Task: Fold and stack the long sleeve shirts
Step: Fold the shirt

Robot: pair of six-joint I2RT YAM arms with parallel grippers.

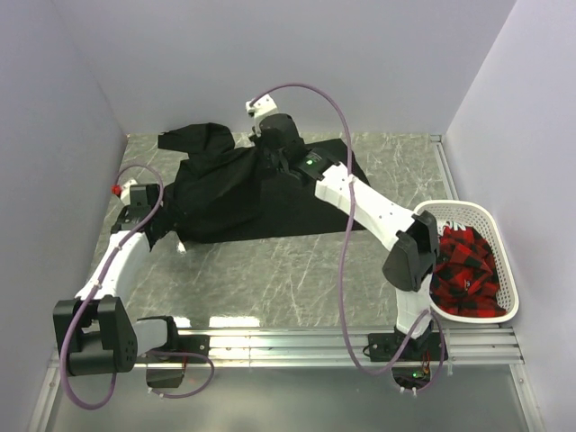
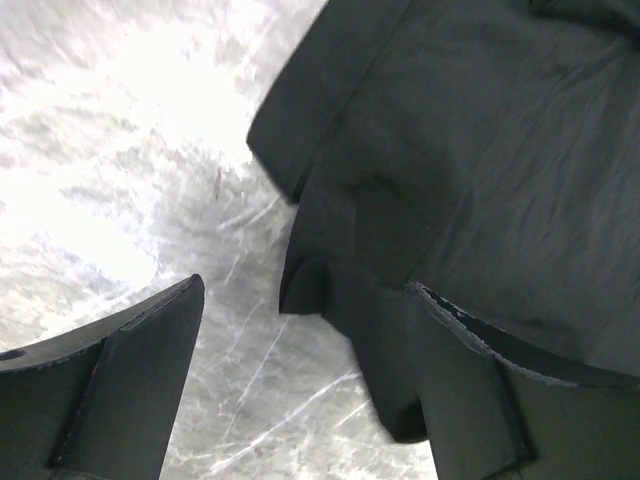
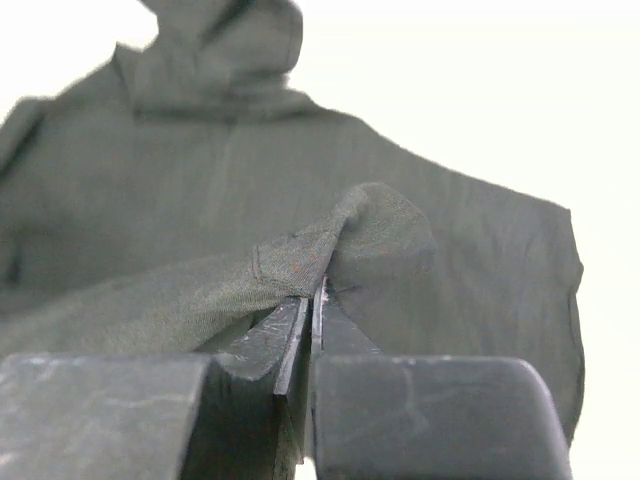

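Black shirt (image 1: pixel 238 193) lies crumpled on far left part of table (image 1: pixel 297 270), front hem straight, bunched cloth toward far left corner by wall. We see right gripper (image 3: pixel 312 300) pinched shut on raised fold at shirt's far edge. Left gripper (image 2: pixel 300 300) low at shirt's left edge, jaws wide apart, holding nothing. Wide marble strip shows between hem and arm bases. White basket (image 1: pixel 504 225) with red-black cloth at right edge, well apart from shirt

Free worktop (image 1: pixel 288 270) across frame centre and lower middle; obstacles: black shirt (image 1: pixel 225 198) upper centre, white basket (image 1: pixel 459 208) right edge.
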